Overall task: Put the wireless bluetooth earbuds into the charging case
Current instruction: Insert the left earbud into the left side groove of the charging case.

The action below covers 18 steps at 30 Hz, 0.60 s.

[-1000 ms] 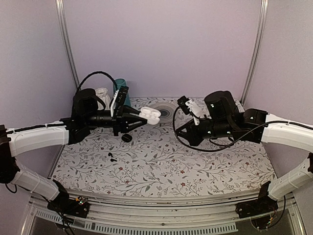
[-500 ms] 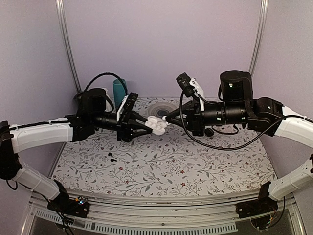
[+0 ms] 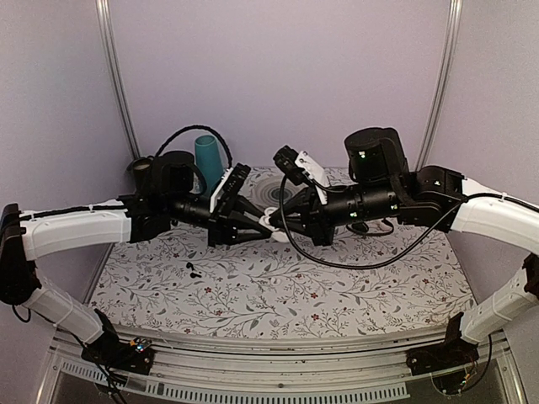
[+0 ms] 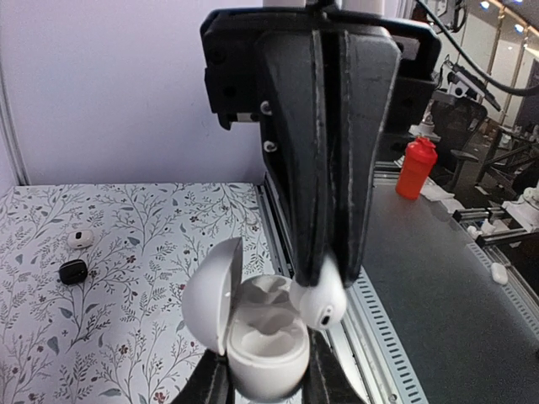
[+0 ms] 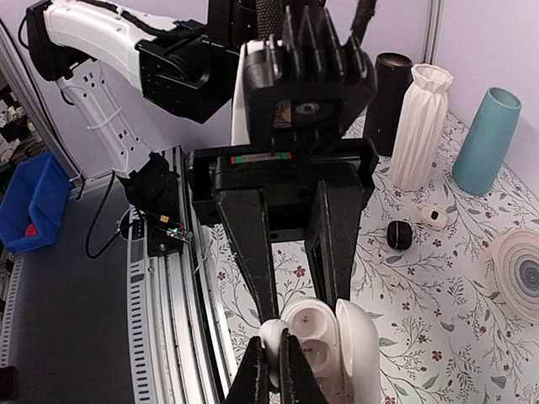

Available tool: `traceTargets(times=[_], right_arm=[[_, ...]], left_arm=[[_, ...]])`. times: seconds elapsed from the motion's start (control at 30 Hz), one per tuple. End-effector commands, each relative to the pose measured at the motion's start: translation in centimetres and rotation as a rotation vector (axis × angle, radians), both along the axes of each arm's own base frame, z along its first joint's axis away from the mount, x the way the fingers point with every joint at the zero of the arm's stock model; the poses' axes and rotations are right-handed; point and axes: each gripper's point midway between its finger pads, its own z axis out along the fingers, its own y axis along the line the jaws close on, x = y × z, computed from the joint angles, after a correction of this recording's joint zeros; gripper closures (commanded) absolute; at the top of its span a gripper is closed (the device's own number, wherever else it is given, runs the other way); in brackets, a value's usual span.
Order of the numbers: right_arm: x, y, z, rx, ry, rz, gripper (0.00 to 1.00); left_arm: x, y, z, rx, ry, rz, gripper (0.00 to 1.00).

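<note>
**Change.** Within the last second the two arms have closed from a short way apart to tip against tip above the middle of the table. I judge this the insertion step, begun but not finished.

**Left gripper**: fingers clamped on the lower body of the charging case, which is held in the air with its lid swung open.

**White earbud**: touching the case's rim at the open well. Whether its stem has entered cannot be told.

**Right gripper**: fingers nearly closed, pinching that bud.

**Around.**
- Black earbuds: loose on the table under the left arm, still to be stowed.
- Teal vase: at the back.
- Small white case and black case: near each other on the table.

**In the way.** Nothing lies between bud and well. The raised lid and the flanking fingers leave a narrow approach.
</note>
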Motion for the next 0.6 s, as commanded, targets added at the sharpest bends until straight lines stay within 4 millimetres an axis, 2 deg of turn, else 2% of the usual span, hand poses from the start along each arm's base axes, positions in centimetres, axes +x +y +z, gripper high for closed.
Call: traceTargets(times=[0.0,0.37,0.57], right_arm=[[0.2,0.2,0.8,-0.016,-0.047,-0.019,0.97],[1.2,-0.6,-0.4,-0.082,-0.080,-0.084,0.97],[0.8,-0.5,-0.8,-0.093,-0.075,-0.071,0.97]], left_arm=[[-0.8,-0.7,0.3,-0.002,0.002,-0.046,1.00],[-1.3,-1.2,0.6,0.004,-0.001,-0.066,1.00],[-1.4,-1.2,0.7,0.006,-0.003,-0.064,1.00]])
